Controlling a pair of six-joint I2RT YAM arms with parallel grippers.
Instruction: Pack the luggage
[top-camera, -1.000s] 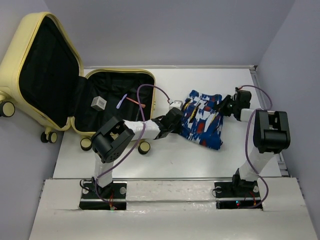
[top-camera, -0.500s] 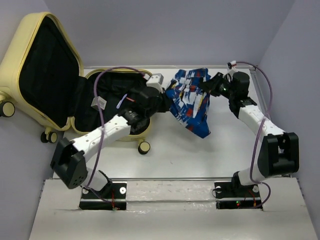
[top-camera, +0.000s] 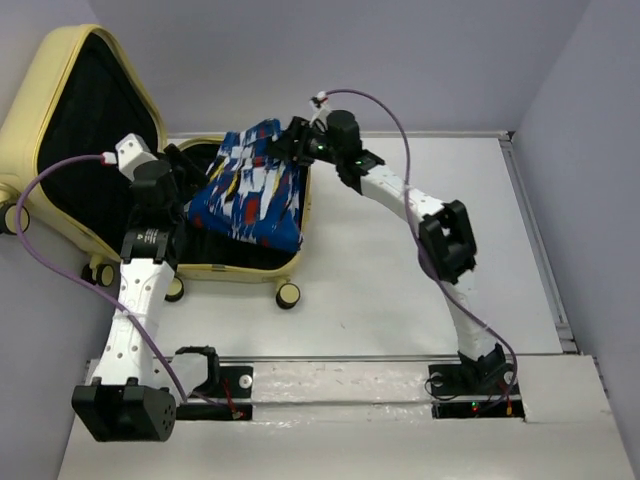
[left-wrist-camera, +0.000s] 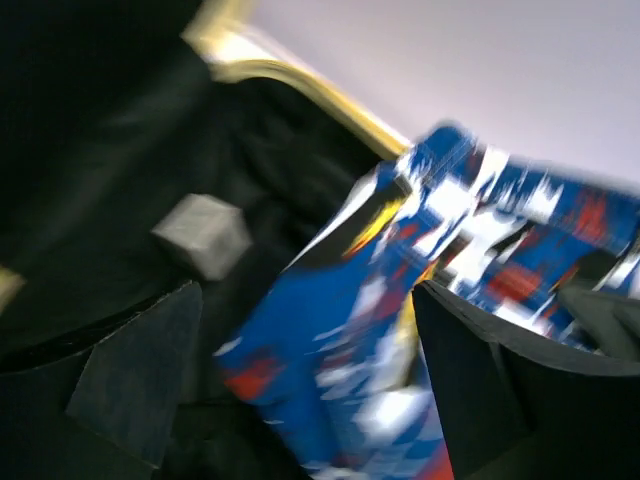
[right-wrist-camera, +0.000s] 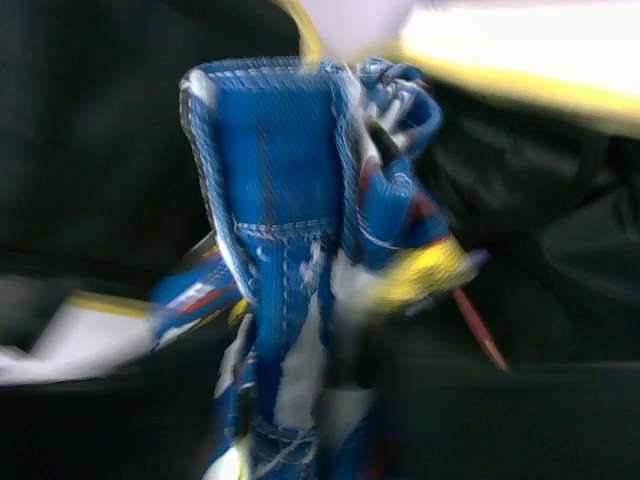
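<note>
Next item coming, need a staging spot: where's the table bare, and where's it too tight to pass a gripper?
Bare table lies between the right arm and the right edge, and between the wheels of the luggage and the near rail. Crowded: the luggage base, covered by the patterned bundle, with the left gripper and right gripper at its ends.

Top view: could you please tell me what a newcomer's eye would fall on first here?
The pale-yellow suitcase lies open at the far left of the table, its lid leaning up and back. A bright blue-white-red bundle sits over its lower half, overlapping the back rim. The left gripper, jaws wide, is at the bundle's left edge, and the right gripper is at its far end.
</note>
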